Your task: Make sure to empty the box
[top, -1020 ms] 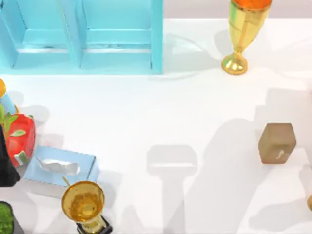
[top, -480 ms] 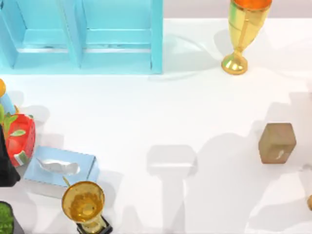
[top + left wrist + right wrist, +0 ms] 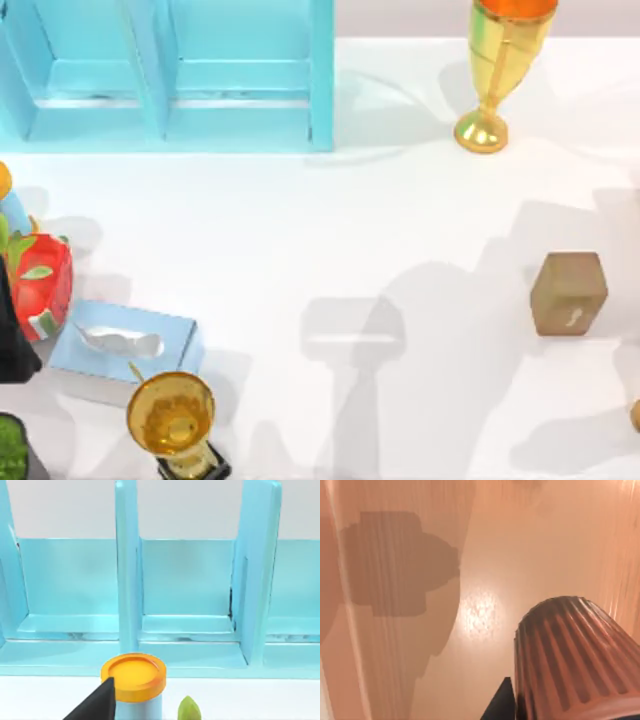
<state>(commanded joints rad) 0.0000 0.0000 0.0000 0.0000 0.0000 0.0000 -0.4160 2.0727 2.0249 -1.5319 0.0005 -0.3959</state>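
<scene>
Though caught as one dark finger apiece, cannot tell apart from together for either. Left pincer [image 3: 95, 707] just behind an orange-lidded jar [image 3: 133, 677], a blue shelf [image 3: 127, 580] farther ahead of it. Right pincer [image 3: 501, 705] close against a ribbed brown thing [image 3: 575, 655], over a wood-grained surface [image 3: 530, 555]; cannot say whether clamped on that thing.

Brown box [image 3: 568, 293] alone on the white bench [image 3: 400, 220], on the right arm's side, well apart from the left pincer and its jar.

Likely to slide or topple under a sideways nudge, with nothing bracing it. Risk of fumbling for the opening too, since no open face shows from above. Might also spill the contents over the bench's right edge, which lies near the box. Could knock the gold goblet [image 3: 495, 70], beyond the box, on a wide swing.

Long axis of the box roughly from the bench's far side to its near side, tilted a little. Small pale mark on the near side face.
</scene>
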